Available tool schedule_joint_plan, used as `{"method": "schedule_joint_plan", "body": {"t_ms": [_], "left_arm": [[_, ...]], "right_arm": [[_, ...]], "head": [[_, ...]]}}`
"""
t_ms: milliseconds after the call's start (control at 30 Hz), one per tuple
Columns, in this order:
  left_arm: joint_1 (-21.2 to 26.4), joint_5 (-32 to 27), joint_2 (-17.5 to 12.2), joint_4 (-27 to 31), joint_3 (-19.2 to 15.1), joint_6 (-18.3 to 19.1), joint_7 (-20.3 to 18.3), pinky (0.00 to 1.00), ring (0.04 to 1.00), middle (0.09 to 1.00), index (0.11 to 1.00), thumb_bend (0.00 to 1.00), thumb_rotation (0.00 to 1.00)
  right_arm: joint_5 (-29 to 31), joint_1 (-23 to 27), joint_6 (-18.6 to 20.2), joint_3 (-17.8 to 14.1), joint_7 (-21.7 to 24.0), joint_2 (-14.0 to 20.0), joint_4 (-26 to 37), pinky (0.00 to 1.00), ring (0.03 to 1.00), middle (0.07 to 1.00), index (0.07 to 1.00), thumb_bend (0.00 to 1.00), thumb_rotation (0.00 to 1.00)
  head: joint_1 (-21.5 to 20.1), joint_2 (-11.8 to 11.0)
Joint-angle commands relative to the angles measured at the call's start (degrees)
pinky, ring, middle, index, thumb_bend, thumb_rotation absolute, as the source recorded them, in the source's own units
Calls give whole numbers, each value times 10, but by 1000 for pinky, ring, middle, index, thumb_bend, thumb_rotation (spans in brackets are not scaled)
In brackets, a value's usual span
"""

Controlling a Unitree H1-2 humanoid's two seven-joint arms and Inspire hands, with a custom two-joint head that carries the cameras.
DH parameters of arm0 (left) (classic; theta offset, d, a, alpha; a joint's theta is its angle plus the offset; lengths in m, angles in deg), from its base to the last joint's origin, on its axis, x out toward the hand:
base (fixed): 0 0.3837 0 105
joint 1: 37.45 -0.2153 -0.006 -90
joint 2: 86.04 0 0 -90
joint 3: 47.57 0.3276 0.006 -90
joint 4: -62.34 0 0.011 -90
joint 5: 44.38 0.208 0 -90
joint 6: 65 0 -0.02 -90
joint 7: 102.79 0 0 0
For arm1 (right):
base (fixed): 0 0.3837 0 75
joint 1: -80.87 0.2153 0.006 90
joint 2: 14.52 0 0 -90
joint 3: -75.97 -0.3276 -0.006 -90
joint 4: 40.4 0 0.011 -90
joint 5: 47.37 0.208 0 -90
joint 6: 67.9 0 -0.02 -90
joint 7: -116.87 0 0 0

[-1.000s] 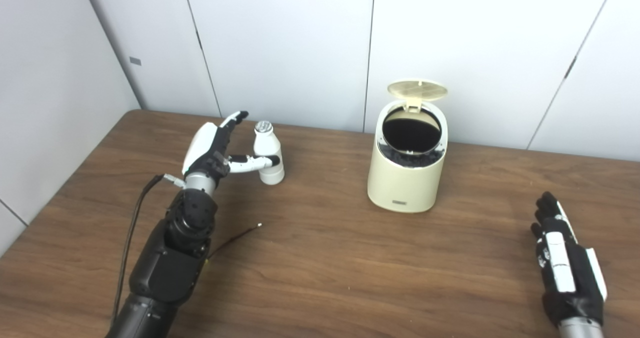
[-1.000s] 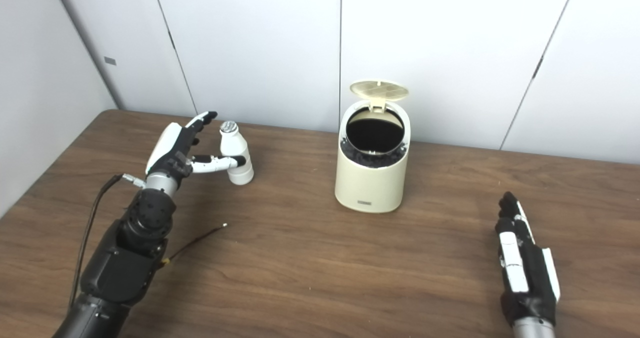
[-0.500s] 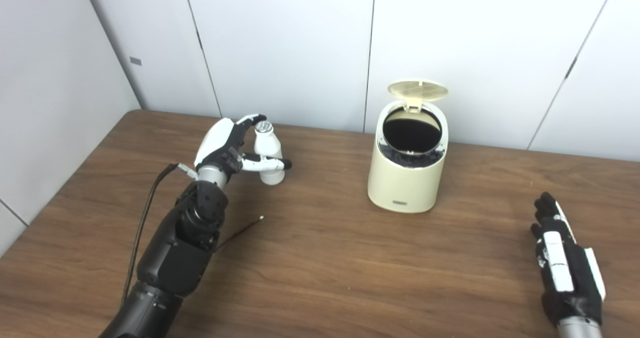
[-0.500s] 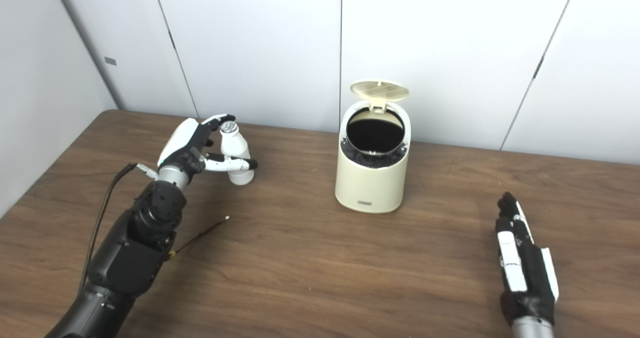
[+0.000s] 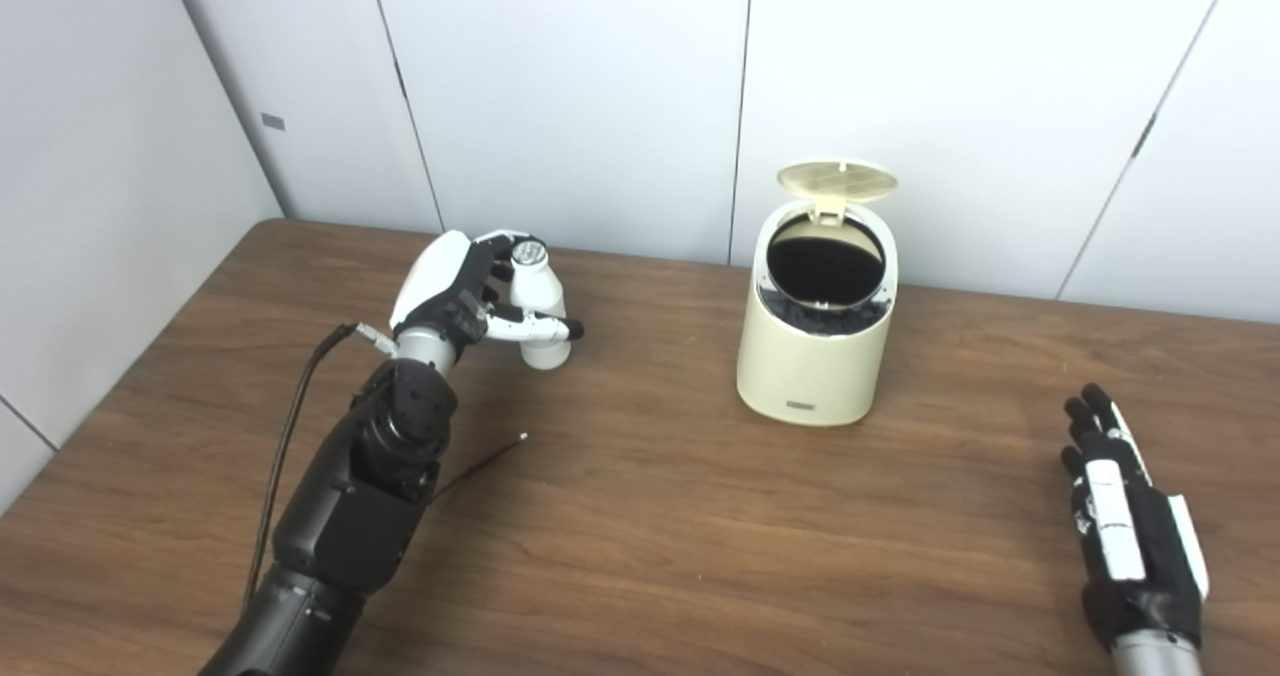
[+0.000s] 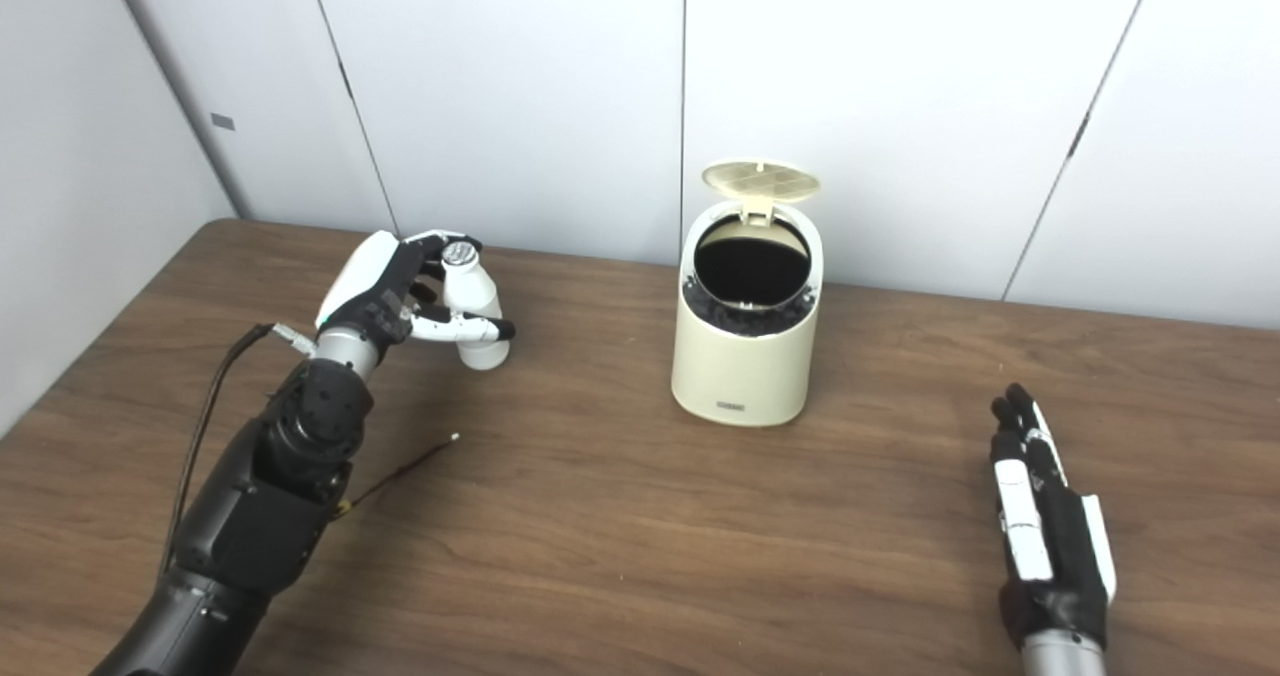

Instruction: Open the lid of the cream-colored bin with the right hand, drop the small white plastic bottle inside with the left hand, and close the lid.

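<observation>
We've got the left hand [image 5: 455, 291] fingers [image 5: 530, 329] wrapping the white bottle [image 5: 537, 304] upright on the tabletop [image 5: 650, 516] for the lift, open-lidded bin [image 5: 815, 351] well to their right, right hand [image 5: 1135, 536] flat, fingers apart, out of the way.

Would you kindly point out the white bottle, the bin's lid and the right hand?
white bottle [image 5: 545, 301], left eye view, shoulder.
lid [image 5: 836, 182], left eye view, ribbed underside.
right hand [image 6: 1050, 536], right eye view, back of hand.
</observation>
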Motion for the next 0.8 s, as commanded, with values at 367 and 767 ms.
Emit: {"method": "schedule_joint_plan", "body": {"t_ms": [367,767], "left_arm": [[18,44,-18,13,6,12,1,642,738,750,763,940,221],[26,47,-22,-14,14,6,-9,725,786,765,757,940,233]], "right_arm": [[-2,22,-1,-4,-3,6,9,996,987,940,928,625,825],[-10,23,1,-3,-5,8,16,990,985,939,937,623,832]], "head": [[0,4],[-4,7]]}}
